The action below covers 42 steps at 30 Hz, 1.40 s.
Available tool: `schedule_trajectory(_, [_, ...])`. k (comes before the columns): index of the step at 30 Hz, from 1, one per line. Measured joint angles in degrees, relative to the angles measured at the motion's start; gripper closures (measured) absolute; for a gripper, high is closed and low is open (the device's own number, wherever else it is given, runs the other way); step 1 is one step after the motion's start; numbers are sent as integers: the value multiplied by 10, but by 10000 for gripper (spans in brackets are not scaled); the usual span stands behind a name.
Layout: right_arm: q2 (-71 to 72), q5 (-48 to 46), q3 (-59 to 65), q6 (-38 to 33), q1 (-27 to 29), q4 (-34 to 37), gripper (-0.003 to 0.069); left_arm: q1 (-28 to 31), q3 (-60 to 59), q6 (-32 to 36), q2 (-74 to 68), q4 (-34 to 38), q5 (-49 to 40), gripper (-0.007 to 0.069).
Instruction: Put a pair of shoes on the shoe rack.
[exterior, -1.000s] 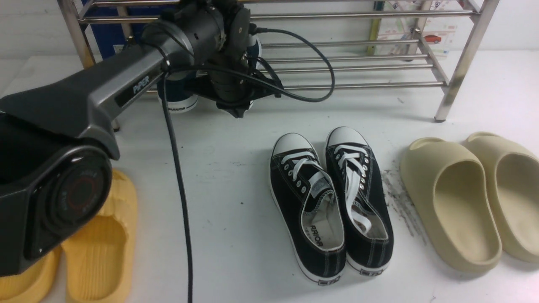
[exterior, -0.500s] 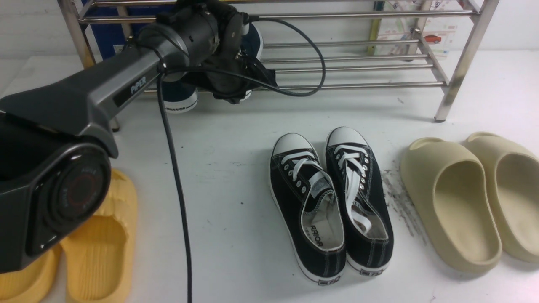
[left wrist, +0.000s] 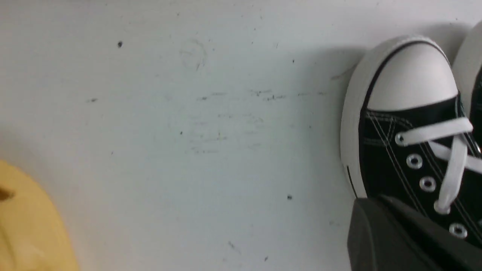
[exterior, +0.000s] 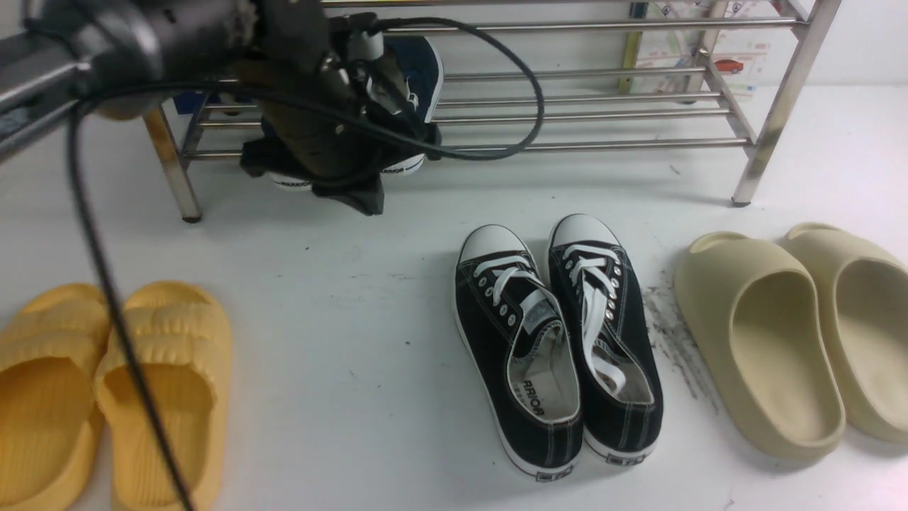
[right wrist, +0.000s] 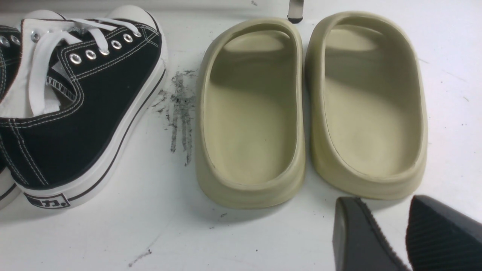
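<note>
White table (exterior: 397,298) | on it: steel rack (exterior: 770,106), black sneakers (exterior: 560,341), yellow slides (exterior: 106,383) L, beige slides (exterior: 794,333) R

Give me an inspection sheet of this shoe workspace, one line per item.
Surface: white tabletop, scuffed, black streaks beside the beige slides.
Job's things: navy-blue canvas slip-on sneakers on the shiny steel rod shoe rack, heels at the front edge, partly hidden by the left arm.
Clutter: black lace-up sneakers; beige foam slides; yellow foam slides.
Grippers: left gripper shut, empty; right gripper open, empty.
Cables: black cable looping in front of the rack.
Surroundings: white wall, blue object behind the rack.
</note>
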<state>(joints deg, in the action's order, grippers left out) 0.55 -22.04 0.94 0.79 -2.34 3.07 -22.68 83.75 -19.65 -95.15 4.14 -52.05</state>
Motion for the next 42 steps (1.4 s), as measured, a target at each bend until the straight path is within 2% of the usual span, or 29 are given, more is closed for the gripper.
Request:
schedule_trajectory(1, [0, 0, 0, 0, 0, 0, 419, 0, -9, 0, 7, 1, 4, 638])
schedule_trajectory(9, [0, 0, 0, 0, 0, 0, 419, 0, -338, 0, 306, 34, 189, 638])
schedule_trajectory(15, [0, 0, 0, 0, 0, 0, 419, 1, -496, 0, 469, 52, 327, 638])
schedule_trajectory(22, [0, 0, 0, 0, 0, 0, 419, 1, -573, 0, 507, 47, 406, 638])
schedule_trajectory(31, [0, 0, 0, 0, 0, 0, 419, 1, -586, 0, 494, 46, 401, 638])
schedule_trajectory(36, [0, 0, 0, 0, 0, 0, 419, 1, -589, 0, 496, 21, 405, 638])
schedule_trajectory(39, [0, 0, 0, 0, 0, 0, 419, 5, -617, 9, 533, -8, 429, 638])
schedule_trajectory(42, [0, 0, 0, 0, 0, 0, 419, 37, -659, 15, 613, -14, 452, 638])
